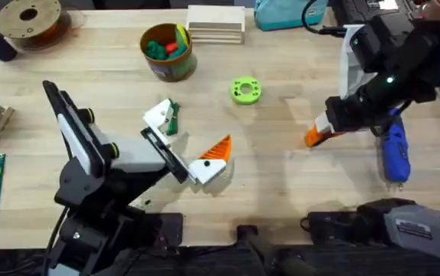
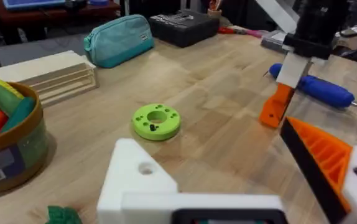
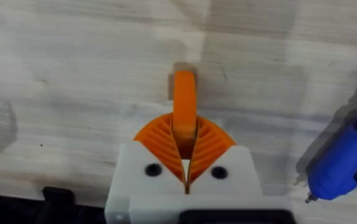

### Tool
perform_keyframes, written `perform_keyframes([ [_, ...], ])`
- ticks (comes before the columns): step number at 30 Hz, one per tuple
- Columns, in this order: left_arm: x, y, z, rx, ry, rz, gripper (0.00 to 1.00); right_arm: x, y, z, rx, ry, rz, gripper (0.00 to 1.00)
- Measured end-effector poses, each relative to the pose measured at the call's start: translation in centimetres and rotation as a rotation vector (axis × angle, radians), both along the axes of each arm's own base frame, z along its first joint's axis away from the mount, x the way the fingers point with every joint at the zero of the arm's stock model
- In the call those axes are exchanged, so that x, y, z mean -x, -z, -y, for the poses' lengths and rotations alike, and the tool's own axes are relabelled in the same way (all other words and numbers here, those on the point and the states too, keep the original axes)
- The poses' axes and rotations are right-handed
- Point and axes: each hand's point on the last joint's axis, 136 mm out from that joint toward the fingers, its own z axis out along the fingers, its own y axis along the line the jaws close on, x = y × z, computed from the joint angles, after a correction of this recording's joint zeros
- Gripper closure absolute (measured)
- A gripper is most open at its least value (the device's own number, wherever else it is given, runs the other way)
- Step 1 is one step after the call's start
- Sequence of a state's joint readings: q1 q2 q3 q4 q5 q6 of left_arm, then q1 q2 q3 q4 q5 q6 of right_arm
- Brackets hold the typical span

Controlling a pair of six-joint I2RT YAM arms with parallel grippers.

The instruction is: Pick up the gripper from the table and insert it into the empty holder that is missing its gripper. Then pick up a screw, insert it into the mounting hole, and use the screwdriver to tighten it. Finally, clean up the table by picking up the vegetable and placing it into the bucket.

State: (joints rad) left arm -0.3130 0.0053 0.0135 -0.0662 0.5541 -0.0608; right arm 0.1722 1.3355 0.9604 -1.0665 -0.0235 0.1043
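Observation:
My right gripper (image 1: 326, 130) is shut on the loose orange gripper (image 3: 184, 99), which points down at the table right of centre; it also shows across the table (image 2: 273, 111). My left gripper (image 1: 189, 135) stands open low over the table's middle. One side of it is the bare white holder (image 2: 135, 177) with a mounting hole. The other side carries an orange finger (image 2: 320, 152). The blue screwdriver (image 1: 394, 152) lies just right of my right gripper. A dark green vegetable (image 1: 172, 117) lies beside the holder. The bucket (image 1: 168, 65) stands at the back, left of centre.
A bright green disc (image 1: 245, 90) lies between the two arms. At the back are a filament spool (image 1: 28, 19), a stack of wooden boards (image 1: 216, 23) and a teal pouch (image 2: 119, 38). The bucket holds coloured toy pieces.

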Motion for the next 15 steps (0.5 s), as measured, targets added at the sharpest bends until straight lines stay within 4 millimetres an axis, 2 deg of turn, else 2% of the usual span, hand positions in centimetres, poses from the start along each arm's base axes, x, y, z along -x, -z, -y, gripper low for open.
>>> perform_keyframes([
  [3,0.0,0.0,0.0,0.000,0.000,0.000,0.014,0.1,-0.9,-0.1,-0.010,-0.010,0.013,0.982],
  [7,0.0,0.0,0.0,0.000,0.000,-0.001,0.011,-0.3,-3.3,-0.7,-0.064,-0.044,0.097,0.982],
  [11,0.0,0.0,0.0,0.000,0.000,0.000,0.014,-0.4,-5.1,-0.4,-0.132,-0.022,0.178,0.983],
  [13,0.0,0.0,0.0,0.000,0.000,0.000,0.014,-1.7,-6.1,-0.5,-0.193,-0.010,0.250,0.983],
  [15,0.0,0.0,0.0,0.000,0.000,0.000,0.013,-4.1,-7.3,-1.1,-0.281,0.002,0.353,0.983],
])
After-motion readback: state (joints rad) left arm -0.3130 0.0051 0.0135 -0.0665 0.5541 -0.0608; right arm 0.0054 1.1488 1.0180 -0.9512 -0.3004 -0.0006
